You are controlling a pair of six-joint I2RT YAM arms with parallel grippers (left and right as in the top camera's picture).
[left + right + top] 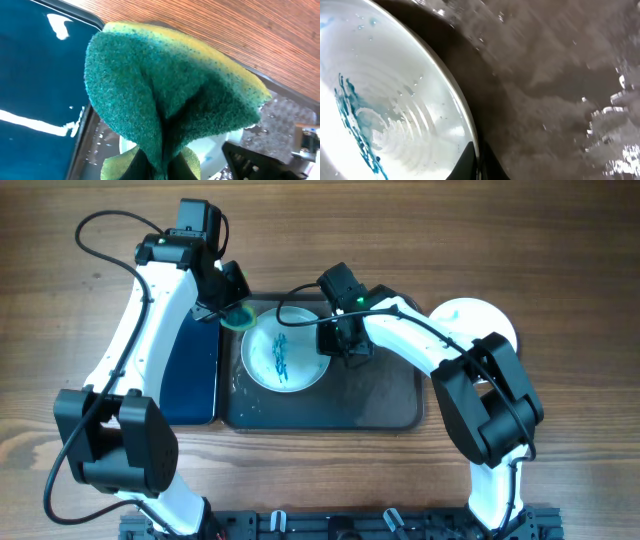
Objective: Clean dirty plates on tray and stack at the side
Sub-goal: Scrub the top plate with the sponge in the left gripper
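One white plate [283, 358] with blue-teal streaks lies at the left end of the dark grey tray [385, 402]. My right gripper [334, 346] is shut on the plate's right rim. In the right wrist view the two dark fingers [470, 162] pinch the rim of the plate [385, 100], which looks wet. My left gripper [232, 310] hovers over the tray's back left corner, shut on a green and yellow sponge [238, 316]. The sponge [165, 85] fills the left wrist view, and the plate [215, 150] shows below it.
A smaller black tray with a blue inside [190, 370] lies just left of the grey tray. White plates [478, 320] sit on the wooden table at the back right, partly hidden by my right arm. The grey tray's floor [560, 75] is wet.
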